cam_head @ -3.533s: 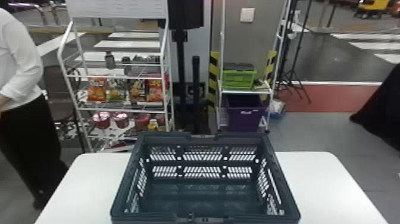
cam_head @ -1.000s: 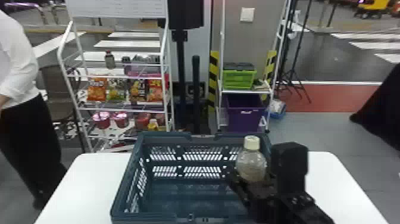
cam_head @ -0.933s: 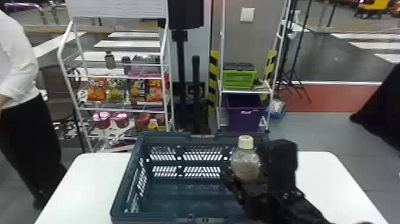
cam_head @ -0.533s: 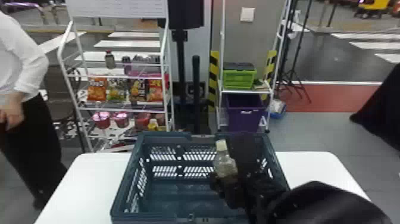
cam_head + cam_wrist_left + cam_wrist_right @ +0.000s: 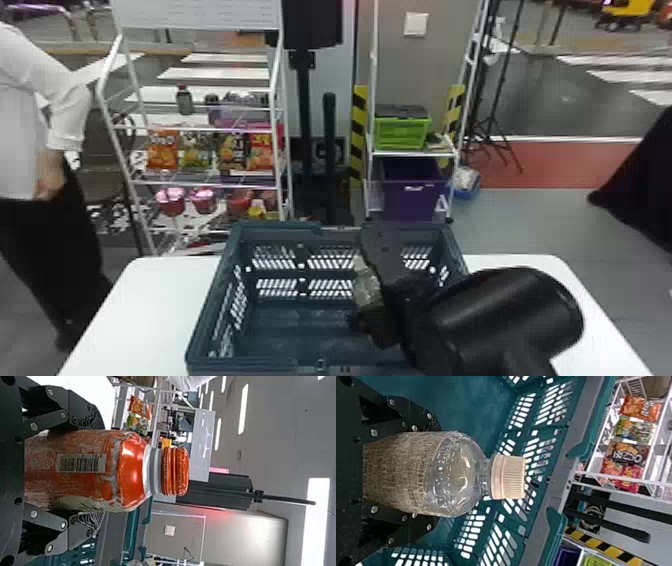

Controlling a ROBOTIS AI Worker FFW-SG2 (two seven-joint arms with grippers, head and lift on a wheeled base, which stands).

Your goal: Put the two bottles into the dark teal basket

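Note:
Over the right part of the dark teal basket [image 5: 200,320], my right gripper [image 5: 370,330] holds a clear bottle [image 5: 367,290] with a pale cap, tilted and below the rim's far edge. The right wrist view has the same bottle [image 5: 455,475] clamped between both fingers of the right gripper [image 5: 429,475], with the basket's slotted walls [image 5: 534,447] around it. In the left wrist view, my left gripper [image 5: 95,475] is closed around a red bottle [image 5: 130,471] with a red cap, and a piece of the teal basket [image 5: 136,528] lies beyond it.
The basket stands on a white table [image 5: 145,300] with bare surface on both sides. Behind are a snack rack [image 5: 200,130] and a shelf with a green crate [image 5: 400,132] and a purple bin [image 5: 412,192].
The right arm came in from the right with the clear bottle, then moved left and lower over the basket. The bottle, upright a second ago, now leans.

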